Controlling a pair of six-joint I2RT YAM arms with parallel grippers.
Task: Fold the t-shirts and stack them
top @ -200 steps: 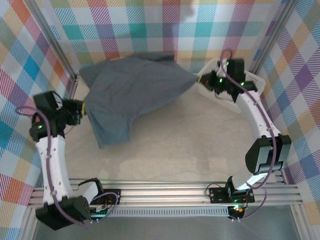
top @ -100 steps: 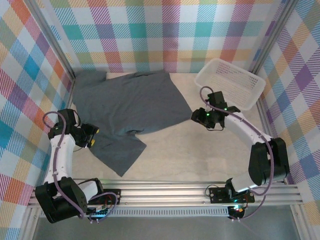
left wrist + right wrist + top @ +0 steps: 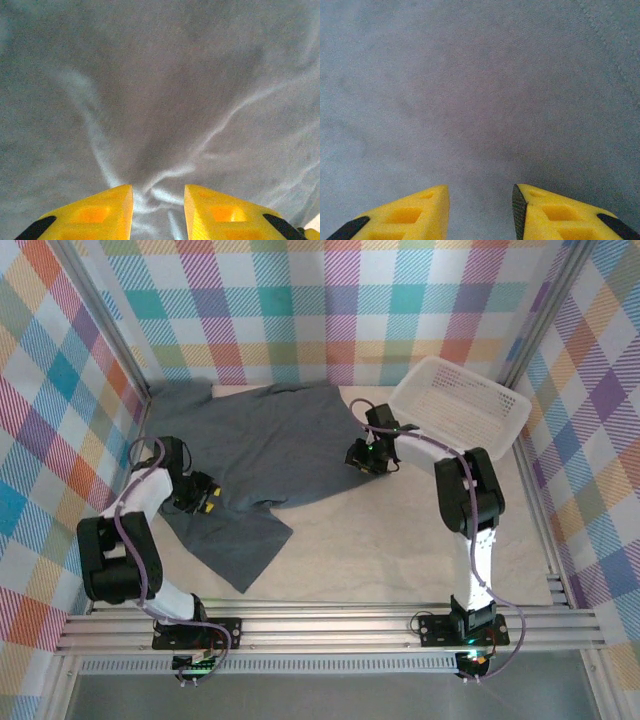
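**Both claws down on the spread t-shirt**

Top view: the t-shirt (image 3: 270, 440) lies opened out flat on the table (image 3: 400, 540), toward the far left. Its far edge is close to the back wall, and one flap reaches toward the near side. The white basket (image 3: 478, 377) stands at the far right, apart from the cloth. The left gripper (image 3: 203, 498) sits on the shirt's left part, the right gripper (image 3: 362, 455) at its right edge. Jaw gaps are too small to read from up here.

Left wrist view: it adds the detail at the left gripper (image 3: 157, 192). The yellow fingers (image 3: 100, 212) stand a narrow gap apart. Pale creases in the grey cloth run together into that gap. Whether the fabric is truly pinched cannot be told.

Right wrist view: the right gripper (image 3: 480, 192) has its jaws apart, about as narrow. The cloth under them is smooth and uncreased, with nothing caught between the tips.
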